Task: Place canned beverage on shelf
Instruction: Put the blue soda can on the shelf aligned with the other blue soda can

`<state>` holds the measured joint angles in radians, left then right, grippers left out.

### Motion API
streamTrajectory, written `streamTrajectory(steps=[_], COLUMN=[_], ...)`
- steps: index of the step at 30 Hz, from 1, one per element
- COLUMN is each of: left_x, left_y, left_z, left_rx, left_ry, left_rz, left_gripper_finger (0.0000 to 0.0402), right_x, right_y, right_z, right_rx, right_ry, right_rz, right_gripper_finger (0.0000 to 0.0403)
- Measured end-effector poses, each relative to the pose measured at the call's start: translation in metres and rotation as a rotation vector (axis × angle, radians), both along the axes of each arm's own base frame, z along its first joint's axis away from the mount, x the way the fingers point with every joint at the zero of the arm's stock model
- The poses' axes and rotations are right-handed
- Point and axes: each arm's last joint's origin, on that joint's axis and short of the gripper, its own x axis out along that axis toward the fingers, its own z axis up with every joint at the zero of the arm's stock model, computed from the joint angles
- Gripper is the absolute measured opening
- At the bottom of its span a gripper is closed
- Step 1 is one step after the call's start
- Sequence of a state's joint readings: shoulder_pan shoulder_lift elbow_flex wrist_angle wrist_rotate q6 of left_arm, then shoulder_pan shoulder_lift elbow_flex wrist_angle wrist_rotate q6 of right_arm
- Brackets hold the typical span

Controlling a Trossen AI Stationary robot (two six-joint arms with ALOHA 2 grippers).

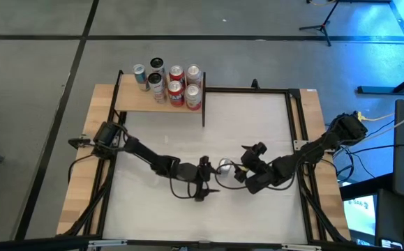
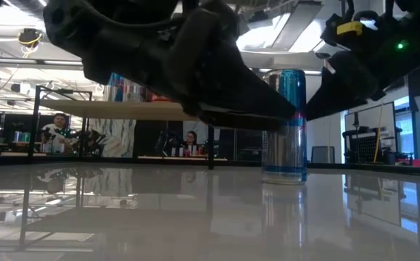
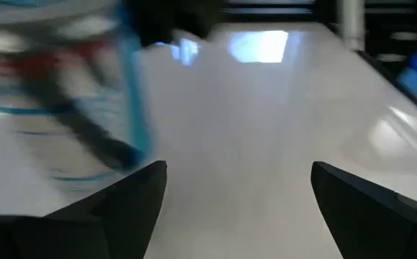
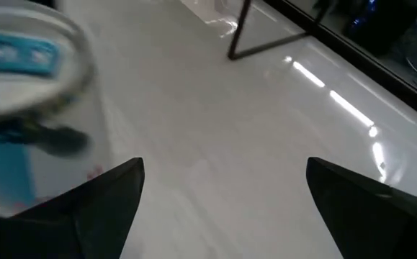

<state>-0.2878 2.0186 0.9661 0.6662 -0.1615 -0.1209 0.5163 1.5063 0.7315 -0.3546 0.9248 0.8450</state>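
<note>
Low view: glossy white tabletop mirrors bright room behind.

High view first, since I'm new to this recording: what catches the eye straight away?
A single blue canned beverage stands upright mid-table, flanked by the left hand and right hand, both open and neither gripping it. At the table's far left corner, the shelf already carries a cluster of cans.
</note>
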Motion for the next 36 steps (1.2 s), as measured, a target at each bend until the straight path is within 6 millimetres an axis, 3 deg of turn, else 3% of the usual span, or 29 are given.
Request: streamTrajectory(steps=[14,21,29,36], left_x=[-0.001,-0.008,-0.020,-0.030], left_y=[0.004,0.008,0.004,0.006], left_z=[-0.001,0.003,0.026,0.067], left_rx=[0.021,0.054,0.043,0.101], left_ry=[0.007,0.099,0.167,0.065], left_rz=[0.176,0.240,0.155,0.204], left_gripper_finger=[0.0335,0.0335,0.0335,0.0335], right_x=[0.005,0.006,0.011,0.006], right_y=[0.005,0.009,0.014,0.022], right_z=[0.001,0.000,0.005,0.007], right_rx=[0.097,0.183,0.267,0.359], right_ry=[0.005,0.033,0.069,0.108], right_rz=[0.069,0.124,0.205,0.275], right_gripper_finger=[0.0383,0.0383,0.0383,0.0383])
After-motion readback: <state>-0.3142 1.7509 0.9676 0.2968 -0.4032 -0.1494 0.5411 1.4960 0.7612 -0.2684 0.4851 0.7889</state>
